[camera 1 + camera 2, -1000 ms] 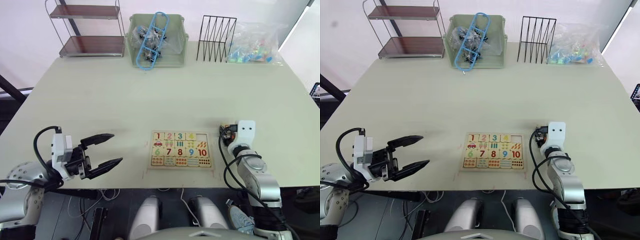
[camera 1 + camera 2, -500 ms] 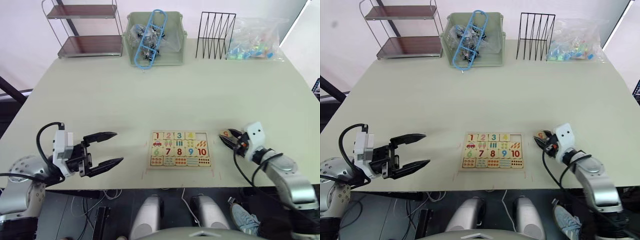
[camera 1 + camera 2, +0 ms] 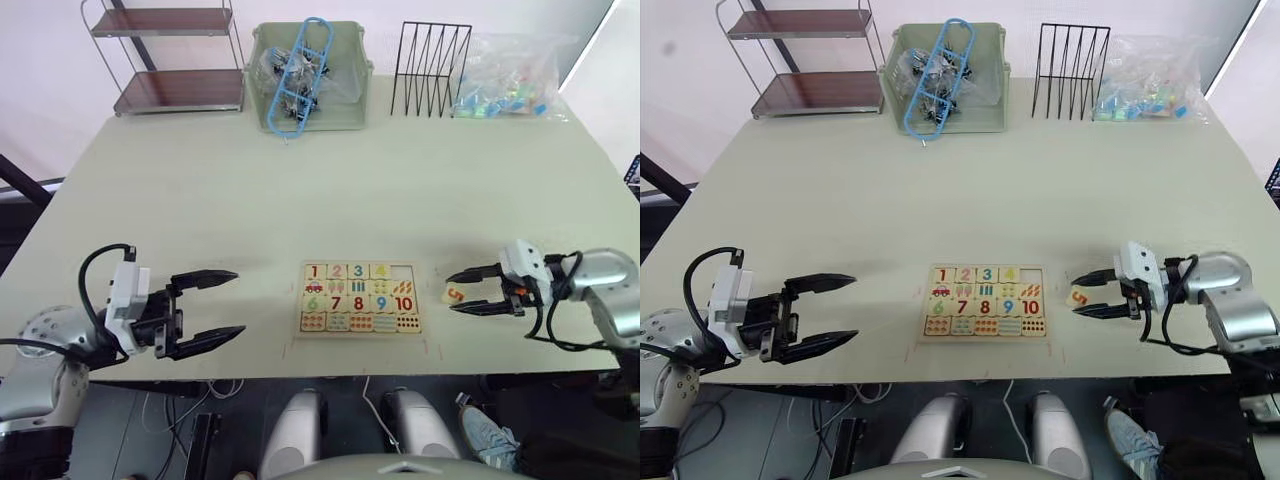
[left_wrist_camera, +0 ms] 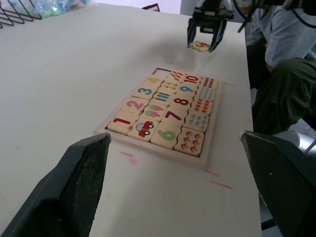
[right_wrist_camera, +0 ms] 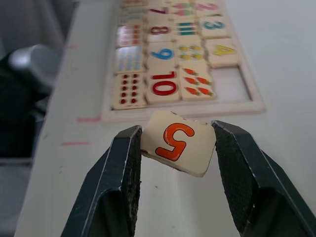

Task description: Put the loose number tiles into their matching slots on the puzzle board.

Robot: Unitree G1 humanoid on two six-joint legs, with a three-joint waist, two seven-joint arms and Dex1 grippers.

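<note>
The wooden puzzle board (image 3: 362, 322) lies near the table's front edge, with tiles 1 to 4 seated in its far row. The slot (image 3: 404, 272) at that row's right end is bare, also seen as the empty slot (image 5: 228, 84). My right gripper (image 3: 453, 292) points left just right of the board and is shut on the loose number tile 5 (image 5: 178, 142). That tile (image 3: 455, 294) hangs tilted between the fingers, slightly above the table. My left gripper (image 3: 238, 302) stands open and empty well left of the board.
Along the back edge stand a metal shelf (image 3: 175, 60), a green bin (image 3: 345, 112) holding a long blue frame and bagged black items, a black wire rack (image 3: 430, 70) and a plastic bag (image 3: 510, 75). A person (image 4: 281, 49) sits at the table's front edge, toward the right.
My right arm swung out to the right and its gripper turned to point left at the board, now gripping tile 5. The left gripper has barely moved.
</note>
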